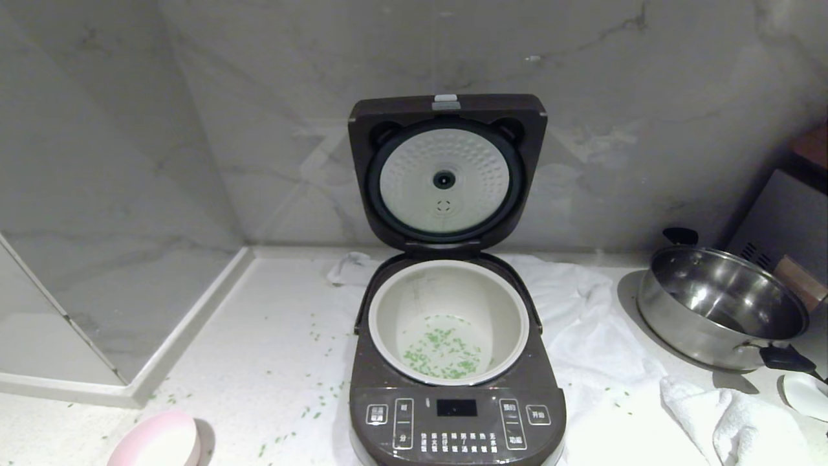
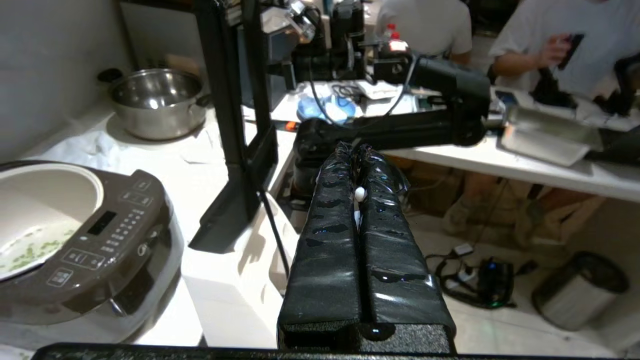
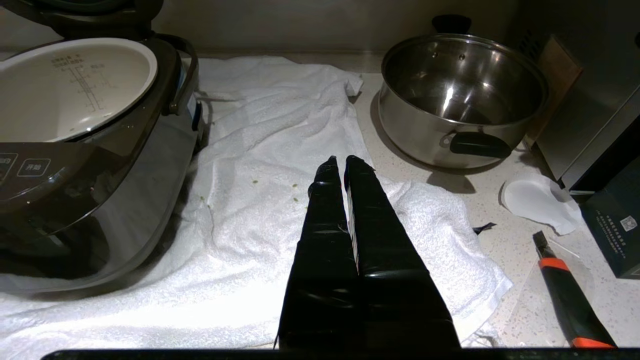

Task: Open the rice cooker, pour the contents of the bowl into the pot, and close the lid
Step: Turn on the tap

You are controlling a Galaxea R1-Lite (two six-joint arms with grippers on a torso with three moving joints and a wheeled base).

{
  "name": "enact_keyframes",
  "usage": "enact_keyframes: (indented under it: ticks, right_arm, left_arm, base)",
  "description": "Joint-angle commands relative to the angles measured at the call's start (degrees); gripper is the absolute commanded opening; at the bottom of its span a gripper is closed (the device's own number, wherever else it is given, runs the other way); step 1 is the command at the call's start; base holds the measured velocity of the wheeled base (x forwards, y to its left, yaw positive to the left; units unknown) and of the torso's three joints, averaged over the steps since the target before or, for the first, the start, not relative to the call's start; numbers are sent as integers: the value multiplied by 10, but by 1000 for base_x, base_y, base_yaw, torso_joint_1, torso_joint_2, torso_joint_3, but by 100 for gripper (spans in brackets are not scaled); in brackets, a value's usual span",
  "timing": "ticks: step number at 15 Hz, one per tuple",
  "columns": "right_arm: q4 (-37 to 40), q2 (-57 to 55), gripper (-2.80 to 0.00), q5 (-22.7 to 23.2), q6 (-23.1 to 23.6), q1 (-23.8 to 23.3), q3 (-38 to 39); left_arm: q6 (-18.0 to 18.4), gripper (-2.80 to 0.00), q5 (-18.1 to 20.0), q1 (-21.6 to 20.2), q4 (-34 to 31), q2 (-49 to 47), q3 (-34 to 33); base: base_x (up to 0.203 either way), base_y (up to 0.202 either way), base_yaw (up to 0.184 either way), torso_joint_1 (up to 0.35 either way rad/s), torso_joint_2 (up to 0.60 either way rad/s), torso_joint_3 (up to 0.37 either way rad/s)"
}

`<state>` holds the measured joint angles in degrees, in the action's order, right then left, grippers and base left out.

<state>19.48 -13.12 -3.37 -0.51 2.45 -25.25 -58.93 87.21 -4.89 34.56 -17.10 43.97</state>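
The rice cooker [image 1: 457, 362] sat on the white counter [image 1: 246, 336] with its lid [image 1: 446, 171] standing straight up, so the pot [image 1: 447, 320] was open for pouring. Green bits [image 1: 443, 353] lay in the pot, and some were spilled on the counter. The pink bowl [image 1: 158, 441] sat left of the cooker, probably empty. A steel pan [image 1: 721, 307] and white towels [image 1: 595, 336] were to the right. The left gripper [image 2: 359, 150] was clenched on something small and white, the right gripper [image 3: 337, 162] on nothing. The wall was grey marble.

Head camera: looks down and forward at my counter, rice cooker [image 1: 457, 336] centre frame. Left wrist camera: faces sideways across the room, cooker lower left. Right wrist camera: close over the towel [image 3: 280, 165]. All share cooker and steel pan [image 1: 721, 307].
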Motion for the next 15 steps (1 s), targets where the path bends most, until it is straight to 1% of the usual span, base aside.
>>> enact_keyframes:
  ticks: [1, 2, 4, 7, 8, 9, 11, 12, 13, 14, 15]
  right_arm:
    - [1, 1, -280, 0, 0, 0, -1]
    - [1, 1, -280, 1, 0, 0, -1]
    - [1, 3, -280, 3, 0, 0, 4]
    - [1, 12, -280, 15, 1, -2, 7]
    - [1, 15, -280, 24, 3, -3, 13]
    - [0, 25, -280, 40, 4, -6, 15]
    - [0, 56, -280, 77, 15, -13, 27]
    - [0, 76, -280, 89, 30, -17, 39]
    - [0, 92, -280, 92, 41, -18, 48]
    - [1, 106, -280, 91, 46, -19, 54]
    - [1, 110, -280, 82, 49, -22, 53]
  left_arm:
    - [-5, -280, 5, 50, 2, 14, -5]
    - [-7, -280, 5, 58, 0, 8, -1]
    - [-8, -280, 5, 27, 1, 24, -24]
    - [-7, -280, 5, 26, 7, 60, -103]
    - [-6, -280, -6, 26, 7, 62, -131]
    - [3, -280, -47, 27, 8, 62, -165]
    - [55, -280, -110, 27, 4, 63, -229]
    - [91, -280, -145, 27, 2, 63, -259]
    - [128, -280, -191, 27, -4, 63, -275]
    - [163, -280, -230, 27, -32, 63, -282]
    - [215, -280, -269, 27, -74, 63, -283]
  base:
    - [0, 0, 0, 0, 0, 0]
    - [0, 0, 0, 0, 0, 0]
    - [0, 0, 0, 0, 0, 0]
    - [0, 0, 0, 0, 0, 0]
    - [0, 0, 0, 0, 0, 0]
    - [0, 0, 0, 0, 0, 0]
    - [0, 0, 0, 0, 0, 0]
    - [0, 0, 0, 0, 0, 0]
    - [0, 0, 0, 0, 0, 0]
    - [0, 0, 0, 0, 0, 0]
    - [0, 0, 0, 0, 0, 0]
